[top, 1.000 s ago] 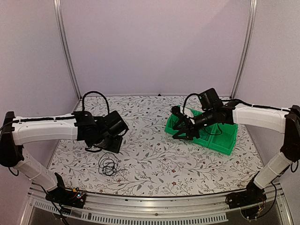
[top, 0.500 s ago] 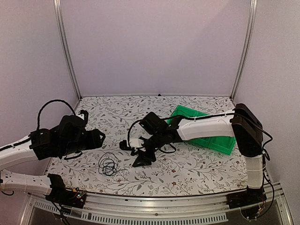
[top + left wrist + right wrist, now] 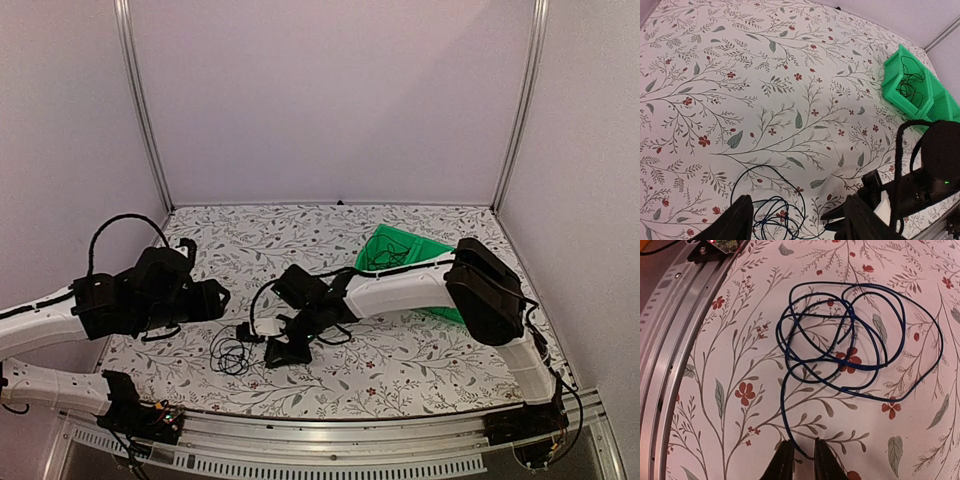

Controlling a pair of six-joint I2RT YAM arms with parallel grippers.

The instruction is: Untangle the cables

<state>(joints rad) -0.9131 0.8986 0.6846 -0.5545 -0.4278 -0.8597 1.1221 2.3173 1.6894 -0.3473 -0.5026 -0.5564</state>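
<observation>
Well to the left of the green plastic bin [image 3: 365, 262], toward the near edge of the floral-printed tabletop [image 3: 420, 375], lies a loose coil of thin dark wire [image 3: 230, 352], and that is where the action has just moved. A second ago the right arm was poised over the bin. It has since swung away from the bin, reached across to the coil and drawn its fingers in from a wider stance. The right gripper [image 3: 802, 460] now shows only a slim gap. A trailing strand of the coil [image 3: 845, 330] runs straight into that gap, but whether the pads already pinch it cannot be told. The left arm has meanwhile pulled back, farther from the bin than before. The left gripper [image 3: 800, 210] is spread wide and holds nothing, looking down on the same coil [image 3: 777, 215]. This reads as the opening of a pull. With one free end caught, the right arm could draw the strand out toward the bin side while the left stands ready to pin or lift the loops. The untangling itself looks barely begun, since the loops still overlap in one heap. By count there are two arms, one bin and one coil on the cloth. A tangle of thin black wire [image 3: 907, 80] sits in the bin's nearest-left compartment. How many separate strands either bundle holds is too fine to make out.
</observation>
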